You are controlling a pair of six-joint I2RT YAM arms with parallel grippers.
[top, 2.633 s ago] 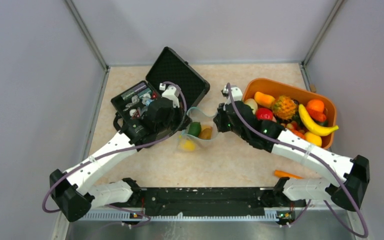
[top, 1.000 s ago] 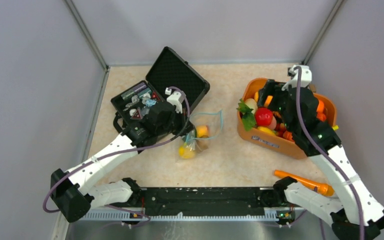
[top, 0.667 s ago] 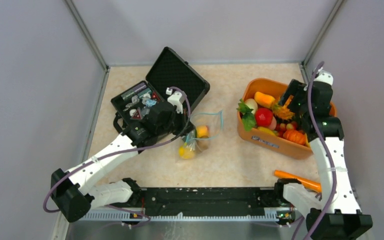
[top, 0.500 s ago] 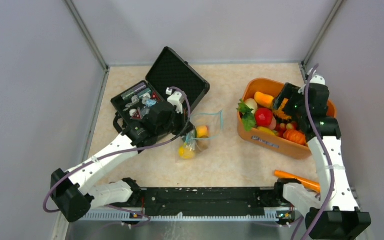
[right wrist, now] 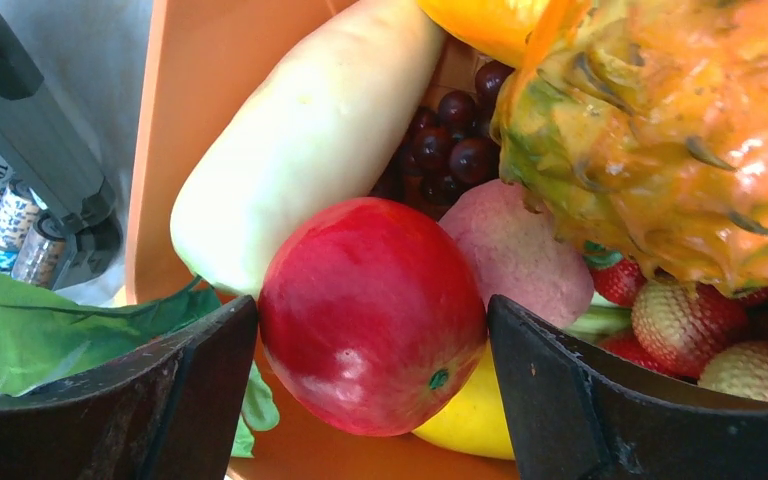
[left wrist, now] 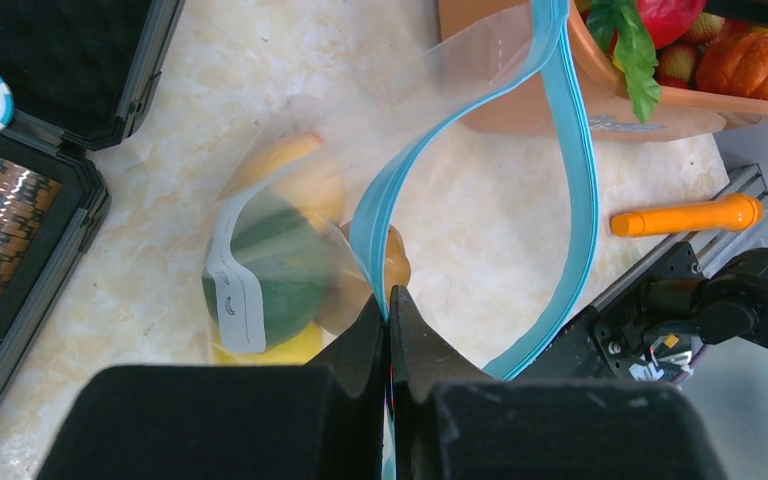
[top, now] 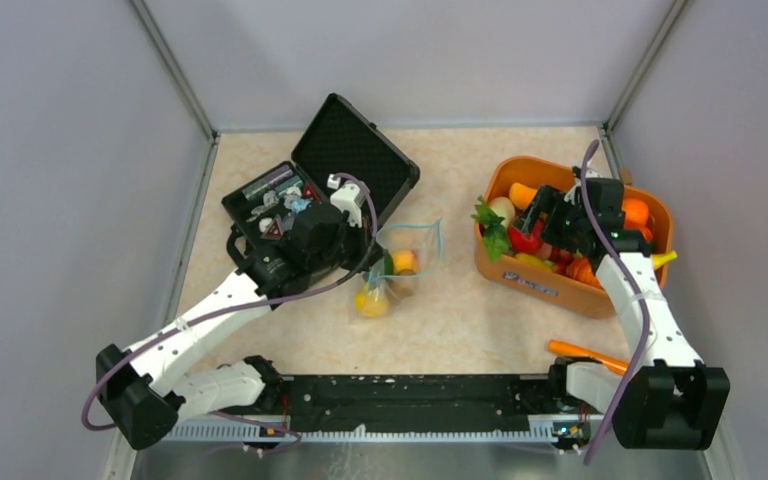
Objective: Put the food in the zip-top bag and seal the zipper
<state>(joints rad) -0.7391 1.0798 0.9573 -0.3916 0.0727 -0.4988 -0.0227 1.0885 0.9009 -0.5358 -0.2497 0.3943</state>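
Observation:
The clear zip-top bag lies mid-table holding green, yellow and orange food. Its teal zipper loops open. My left gripper is shut on the zipper edge at the mouth's near side, seen from above as left gripper. My right gripper is down in the orange basket, open, its fingers on either side of a red apple. From above, the right gripper stands at the basket's left half.
An open black case of small wrapped items sits behind the left wrist. An orange stick lies near the right base. Around the apple: white radish, pineapple, grapes, strawberries, green leaf.
The right arm left the bag, swung over the basket's far right side, then came back left and down around the red apple. The left gripper kept hold of the zipper edge.

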